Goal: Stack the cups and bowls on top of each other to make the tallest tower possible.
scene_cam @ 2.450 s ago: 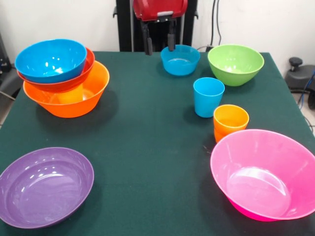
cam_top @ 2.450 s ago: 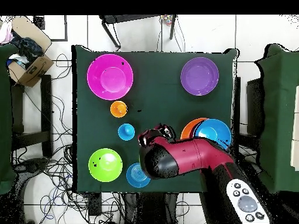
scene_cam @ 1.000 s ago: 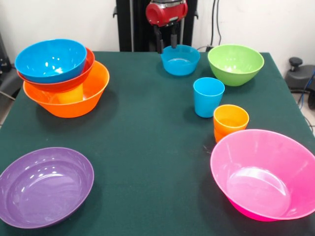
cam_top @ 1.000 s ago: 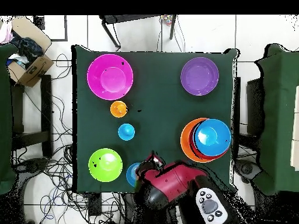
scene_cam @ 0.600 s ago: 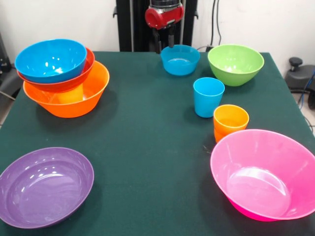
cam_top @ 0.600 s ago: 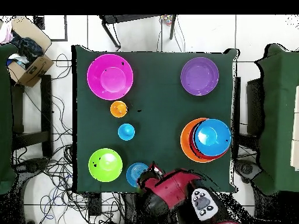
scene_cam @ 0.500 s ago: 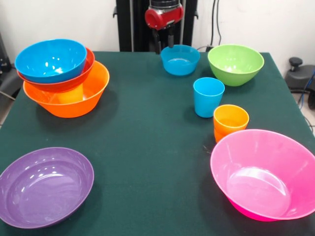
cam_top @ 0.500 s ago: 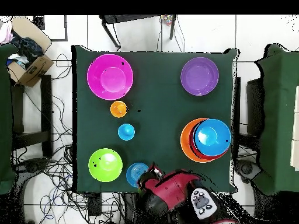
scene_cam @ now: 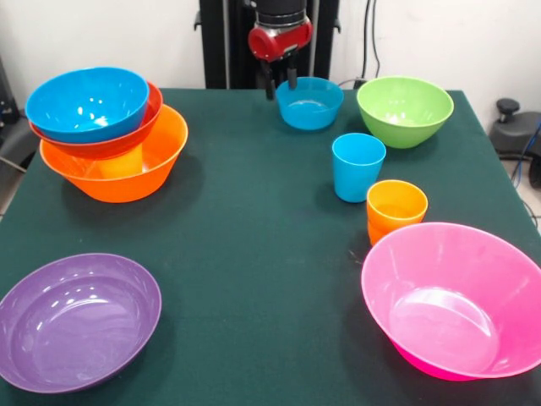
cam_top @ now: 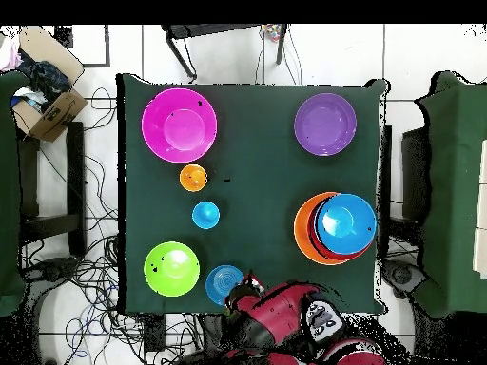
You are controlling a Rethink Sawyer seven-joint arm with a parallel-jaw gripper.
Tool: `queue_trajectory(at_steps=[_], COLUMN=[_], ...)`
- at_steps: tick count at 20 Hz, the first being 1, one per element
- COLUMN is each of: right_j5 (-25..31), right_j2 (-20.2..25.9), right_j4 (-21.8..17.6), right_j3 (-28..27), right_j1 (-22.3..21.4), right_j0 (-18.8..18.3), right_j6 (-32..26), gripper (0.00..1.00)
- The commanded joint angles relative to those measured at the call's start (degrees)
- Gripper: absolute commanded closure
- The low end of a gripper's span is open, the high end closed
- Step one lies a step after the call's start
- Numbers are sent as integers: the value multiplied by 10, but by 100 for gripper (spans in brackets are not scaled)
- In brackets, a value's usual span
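Gripper (scene_cam: 280, 84) hangs beside small blue bowl (scene_cam: 309, 102), fingers parted, empty. Bowl looks light, stiff, glossy, likely slippery; thin rim offers the best pinch.

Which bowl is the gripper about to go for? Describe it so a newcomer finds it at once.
Start at the green bowl in the table's far corner in the front view. Right beside it sits the small blue bowl, with the open gripper at its rim. It is the smaller of two blue bowls; the larger blue bowl tops the pile.
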Motion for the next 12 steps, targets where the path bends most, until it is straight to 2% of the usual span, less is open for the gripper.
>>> queue_trajectory(at_steps=[1, 7, 12], right_j5=[-19, -25, -46], right_j2=[31, 32, 10], right_j4=[-19, -22, -14], right_j3=[-76, -79, -92], right_j1=[22, 24, 47], right_j0=[-21, -30, -15], right_j6=[54, 51, 56], gripper=[0, 0, 0])
